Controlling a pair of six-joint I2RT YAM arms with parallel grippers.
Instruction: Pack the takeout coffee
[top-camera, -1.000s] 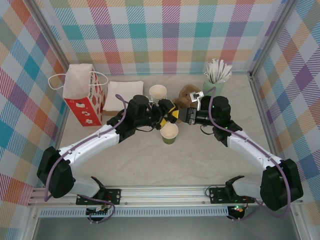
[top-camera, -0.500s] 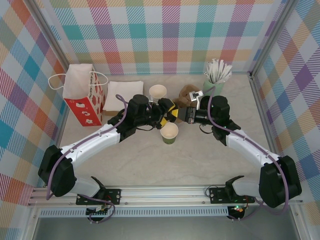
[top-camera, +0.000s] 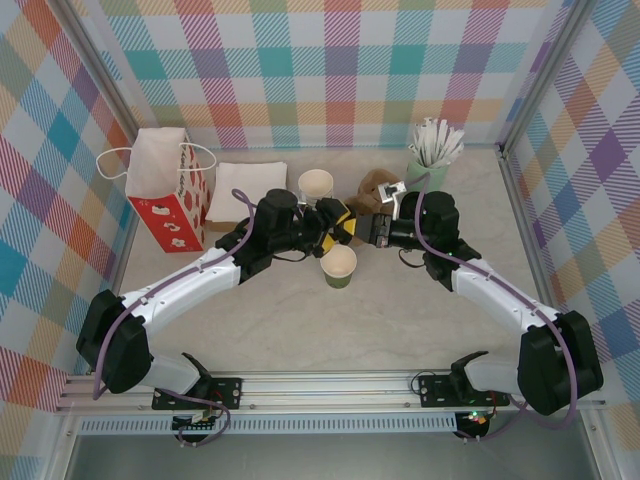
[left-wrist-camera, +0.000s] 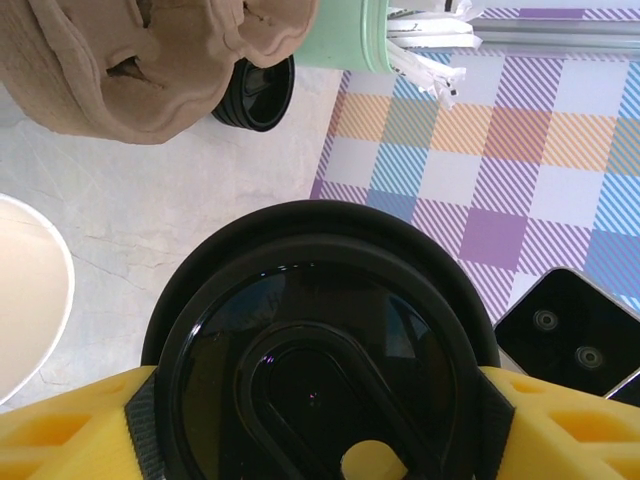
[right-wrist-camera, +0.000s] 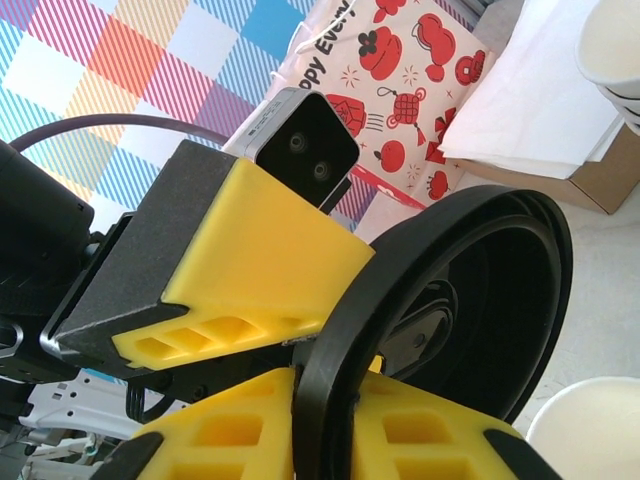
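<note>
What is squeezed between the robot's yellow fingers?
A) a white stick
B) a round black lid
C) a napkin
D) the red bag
B: a round black lid sits pinched between the yellow fingers of the left gripper, touching both.

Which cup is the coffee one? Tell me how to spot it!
Look at the middle of the table. The coffee cup stands alone there: small, dark green, open, cream inside. The stacked green cups sit farther back, and the mint cup is taller and holds white sticks.
</note>
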